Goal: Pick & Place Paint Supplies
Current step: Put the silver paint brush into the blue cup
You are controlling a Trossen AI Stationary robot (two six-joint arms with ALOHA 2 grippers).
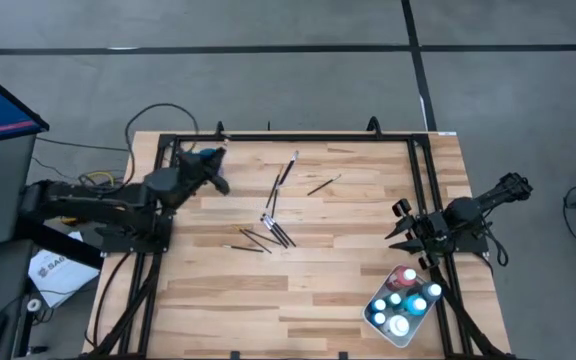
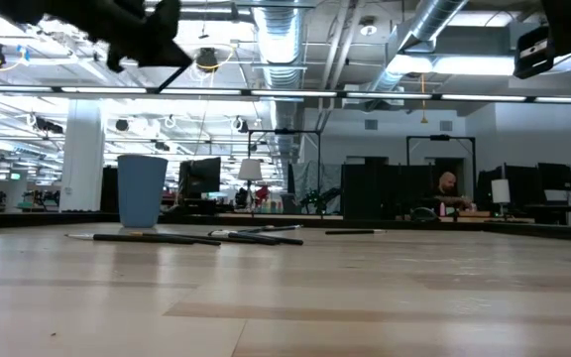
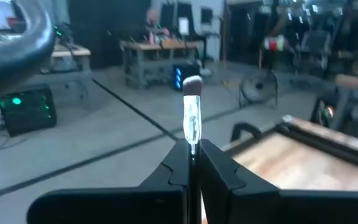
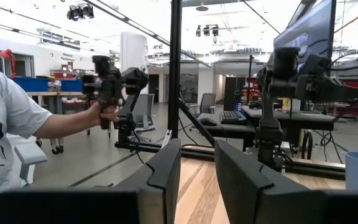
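Observation:
Several thin dark-handled paintbrushes (image 1: 276, 205) lie loose on the middle of the wooden table, and the low view shows them flat on the boards (image 2: 157, 238). Small paint bottles (image 1: 408, 290) stand in the white tray (image 1: 378, 318) at the near right. My left gripper (image 3: 192, 152) is raised at the far left, beside the blue cup (image 1: 208, 154), and is shut on one paintbrush (image 3: 192, 115). My right gripper (image 4: 197, 168) waits open by the table's right edge (image 1: 405, 225), with nothing between its fingers. My left gripper pinches the paintbrush between its two fingers, just behind the shiny ferrule (image 3: 192, 144). The brush lies along the fingers, and its bristle head (image 3: 192, 87) sticks out past the fingertips. The gripper points about level, and the brush is lifted clear of the table.
The blue cup (image 2: 142, 190) stands upright at the far left of the table. A dark metal frame (image 1: 268, 137) runs along the table's edges. A person (image 4: 17, 130) beyond the table holds a device. Bare wood lies between the loose brushes and the tray.

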